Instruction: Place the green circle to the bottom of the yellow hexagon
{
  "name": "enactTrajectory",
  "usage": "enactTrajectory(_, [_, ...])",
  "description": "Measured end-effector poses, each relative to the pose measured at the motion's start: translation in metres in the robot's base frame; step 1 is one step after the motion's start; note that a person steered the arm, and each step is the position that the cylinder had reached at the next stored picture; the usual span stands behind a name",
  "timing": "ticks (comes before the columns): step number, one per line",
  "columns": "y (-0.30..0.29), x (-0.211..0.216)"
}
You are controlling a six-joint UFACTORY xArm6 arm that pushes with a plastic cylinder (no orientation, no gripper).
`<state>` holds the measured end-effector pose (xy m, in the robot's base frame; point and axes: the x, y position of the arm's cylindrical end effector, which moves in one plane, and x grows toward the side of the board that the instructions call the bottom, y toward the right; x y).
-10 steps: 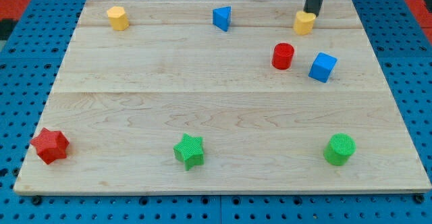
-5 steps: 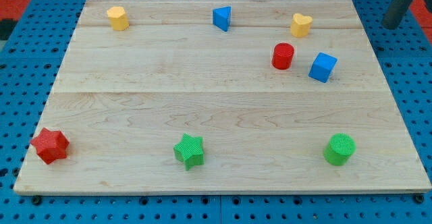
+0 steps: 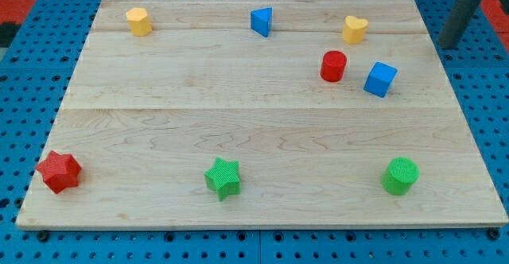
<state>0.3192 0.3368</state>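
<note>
The green circle [image 3: 399,176] sits near the board's bottom right. The yellow hexagon [image 3: 138,21] sits at the top left of the wooden board [image 3: 238,121]. My tip [image 3: 449,45] is at the view's right, just off the board's right edge, far above the green circle and far right of the yellow hexagon. It touches no block.
A yellow heart [image 3: 355,29] lies at the top right, with a red cylinder [image 3: 333,66] and a blue cube [image 3: 380,79] below it. A blue triangle [image 3: 262,21] is at top centre. A green star [image 3: 223,177] and a red star [image 3: 58,171] lie along the bottom.
My tip has left the yellow heart and moved right, off the board's right edge, then slightly down. The yellow heart has shifted slightly left and down; the other blocks have not moved.
</note>
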Motion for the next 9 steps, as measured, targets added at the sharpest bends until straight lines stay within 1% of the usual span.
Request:
enactTrajectory(1, [0.009, 0.031])
enactTrajectory(2, [-0.033, 0.141])
enactTrajectory(3, [-0.021, 0.216])
enactTrajectory(4, [-0.115, 0.212])
enactTrajectory(5, [-0.115, 0.231])
enactTrajectory(6, [-0.082, 0.248])
enactTrajectory(7, [-0.146, 0.299])
enactTrajectory(8, [-0.207, 0.269])
enactTrajectory(9, [-0.276, 0.221])
